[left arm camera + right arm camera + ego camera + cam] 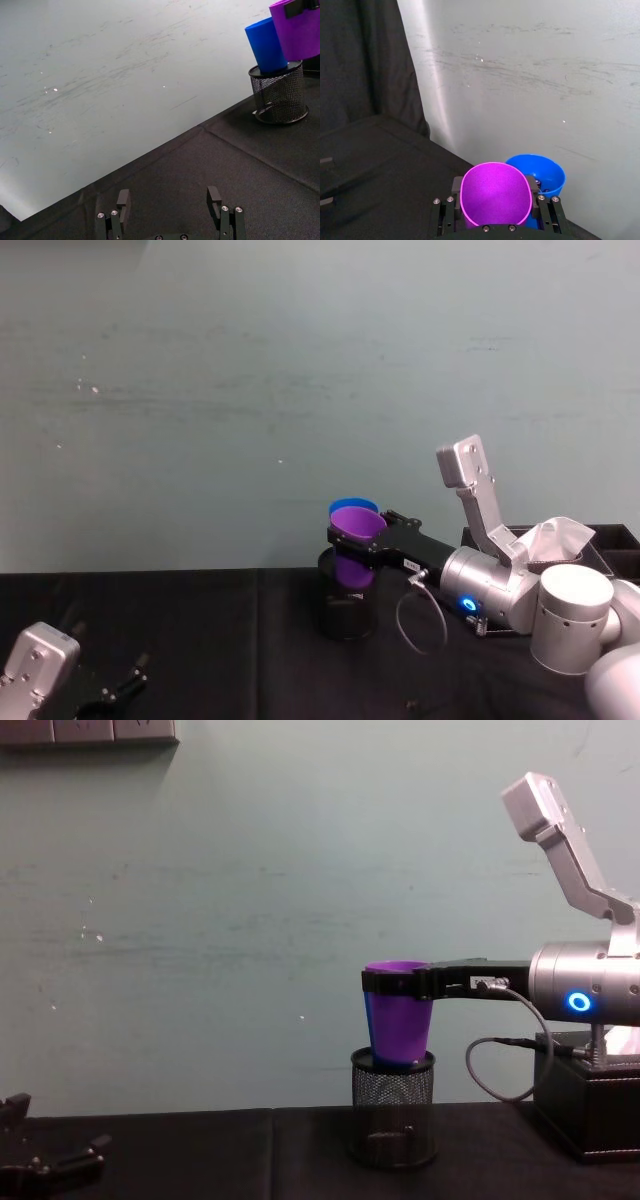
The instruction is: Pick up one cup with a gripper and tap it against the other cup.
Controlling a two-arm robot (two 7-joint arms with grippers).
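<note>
- The right gripper [396,983] is clamped on the purple cup [400,1025] just under its rim. It holds the cup upright, off the worktop [200,640].
- The blue cup [266,45] stands on an upturned mesh holder [393,1110], and the purple cup is hard against its side. The rims look to meet in the right wrist view, but I cannot tell whether they truly touch.
- The purple cup's base sits level with the holder's rim.
- My judgement: the pick-up is done and the tap is in hand, at or just short of contact.
- The next move calls for a short, gentle sideways nudge into the blue cup. The grip should stay firm, and the base should stay clear of the holder so nothing tips.
- The left gripper [170,197] rests low over the worktop at the robot's left, fingers spread and empty.
</note>
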